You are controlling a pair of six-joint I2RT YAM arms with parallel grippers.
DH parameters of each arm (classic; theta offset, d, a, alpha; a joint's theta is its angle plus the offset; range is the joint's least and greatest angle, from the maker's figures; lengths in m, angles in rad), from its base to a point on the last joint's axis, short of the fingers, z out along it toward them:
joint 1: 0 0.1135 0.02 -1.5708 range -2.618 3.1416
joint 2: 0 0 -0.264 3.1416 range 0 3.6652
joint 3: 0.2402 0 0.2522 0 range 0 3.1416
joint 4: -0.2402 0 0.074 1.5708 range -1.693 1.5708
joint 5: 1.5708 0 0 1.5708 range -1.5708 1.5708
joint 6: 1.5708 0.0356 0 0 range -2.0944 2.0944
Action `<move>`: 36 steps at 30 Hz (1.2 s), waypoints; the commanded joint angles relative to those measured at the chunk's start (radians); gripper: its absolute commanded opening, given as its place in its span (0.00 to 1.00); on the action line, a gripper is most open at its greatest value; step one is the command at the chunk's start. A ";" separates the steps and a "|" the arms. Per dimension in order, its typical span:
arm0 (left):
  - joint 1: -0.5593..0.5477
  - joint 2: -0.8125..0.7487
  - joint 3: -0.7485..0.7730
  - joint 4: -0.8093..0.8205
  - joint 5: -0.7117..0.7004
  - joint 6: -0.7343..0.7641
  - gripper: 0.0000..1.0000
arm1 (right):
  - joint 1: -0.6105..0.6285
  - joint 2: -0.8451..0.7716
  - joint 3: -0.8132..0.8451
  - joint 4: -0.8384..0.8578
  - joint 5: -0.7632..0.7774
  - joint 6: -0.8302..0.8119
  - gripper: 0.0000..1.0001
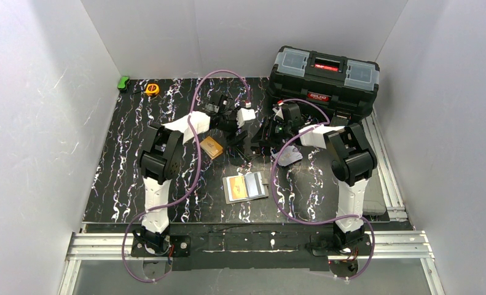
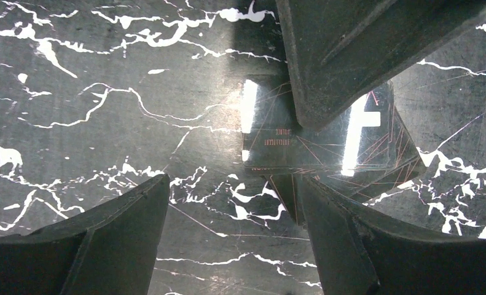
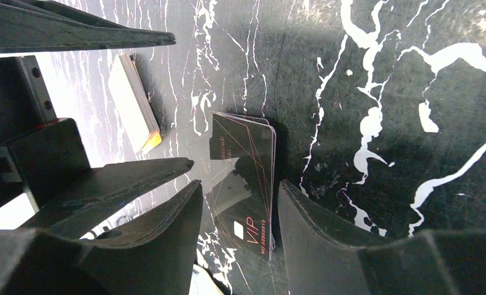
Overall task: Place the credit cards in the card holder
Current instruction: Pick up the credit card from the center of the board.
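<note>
A small stack of glossy black credit cards [image 3: 246,160] with red lines and "VIP" print lies flat on the marble table. My right gripper [image 3: 240,184] is open, with one finger on each side of the stack. My left gripper [image 2: 234,184] is open and empty over bare marble. The cards [image 2: 301,141] lie just beyond its right finger, under one of the right gripper's fingers [image 2: 351,49]. In the top view both grippers, left [image 1: 234,132] and right [image 1: 262,136], meet at mid table. The taupe card holder [image 1: 245,188] lies open nearer the front.
An orange block [image 1: 211,146] lies left of the grippers and shows in the right wrist view [image 3: 133,101]. A pale flat card-like piece [image 1: 289,157] lies by the right arm. A black toolbox [image 1: 324,77] stands back right. A yellow tape measure [image 1: 152,89] and a green object [image 1: 123,82] sit back left.
</note>
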 commanded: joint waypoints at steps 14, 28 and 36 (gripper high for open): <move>-0.024 0.020 0.003 0.013 0.023 0.005 0.77 | -0.004 0.027 -0.032 0.054 -0.076 0.010 0.55; -0.045 0.046 0.004 0.028 0.028 -0.003 0.76 | -0.004 0.022 -0.035 0.051 -0.097 0.004 0.55; -0.068 0.061 0.014 0.039 0.038 -0.021 0.77 | -0.007 0.017 -0.061 0.053 -0.084 0.001 0.56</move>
